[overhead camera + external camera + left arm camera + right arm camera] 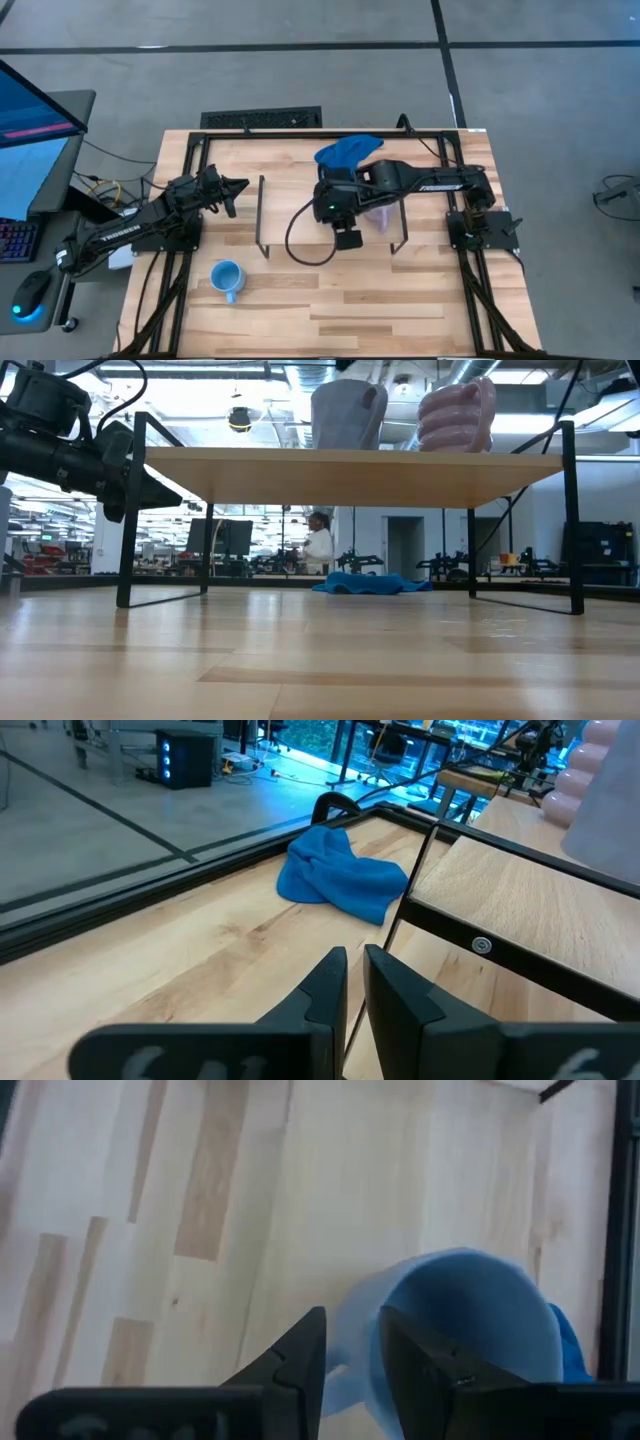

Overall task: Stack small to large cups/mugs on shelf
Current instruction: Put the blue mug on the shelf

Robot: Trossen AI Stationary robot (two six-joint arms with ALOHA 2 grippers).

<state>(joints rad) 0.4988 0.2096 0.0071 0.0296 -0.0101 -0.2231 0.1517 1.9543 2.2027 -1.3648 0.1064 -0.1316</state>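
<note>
Up on the shelf (300,475), the low light-wood board on black wire legs in the middle of the surface (380,300), stand two mugs. The grey-blue mug (345,415) is smooth-sided and sits about mid-board. The lilac mug (458,415), ribbed in rounded rings, stands to its right, apart from it. The third, the sky blue mug (226,277), sits upright down on the surface, near and left of the shelf, its handle pointing to the near side.

The right hand (350,1330) is over the shelf, fingers part open above the grey-blue mug's rim, lined up either side of its wall. The left hand (352,960) hovers by the shelf's far left corner, fingers all but pressed together on nothing. A blue cloth (347,150) lies crumpled behind the shelf.

From above, the right arm covers the grey-blue mug entirely and leaves only a sliver of the lilac one. From table height, both mugs' tops are in view, with no grip on either.
</note>
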